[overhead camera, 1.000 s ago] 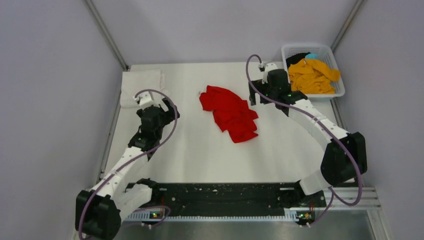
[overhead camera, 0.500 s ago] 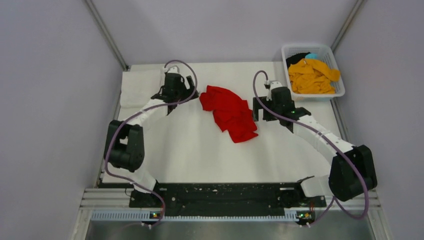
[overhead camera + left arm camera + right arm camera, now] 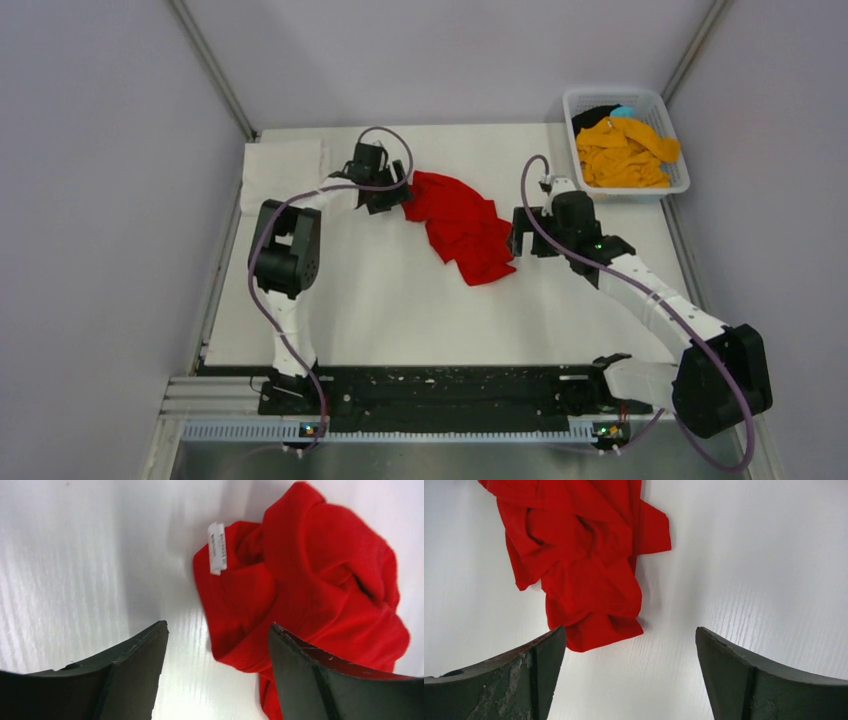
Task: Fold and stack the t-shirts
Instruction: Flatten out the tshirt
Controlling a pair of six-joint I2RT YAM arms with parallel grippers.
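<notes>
Left gripper (image 3: pixel 387 190): jaws spread, far-left edge of red t-shirt (image 3: pixel 460 228) between them, nothing pinched | red t-shirt: crumpled, middle of table (image 3: pixel 400 310) | right gripper (image 3: pixel 520 232): jaws spread wide, just right of the shirt's near end | orange-yellow t-shirt (image 3: pixel 625 152): in basket (image 3: pixel 572 100), far right

Overhead view, as I see it from the remote station. A white counter (image 3: pixel 400 310) fills the middle; both wrist views show a faint streaked grain on its surface. A white plastic lattice basket (image 3: pixel 575 108) sits at the far right corner, close to the right wall. A small teal item (image 3: pixel 622 112) shows at the basket's far side; I cannot tell what it is. Pale lilac walls (image 3: pixel 100 200) close off three sides, with slanted metal posts (image 3: pixel 215 70) at the far corners. A black plate (image 3: pixel 450 385) and a silver toothed rail (image 3: pixel 450 432) run along the near edge.
</notes>
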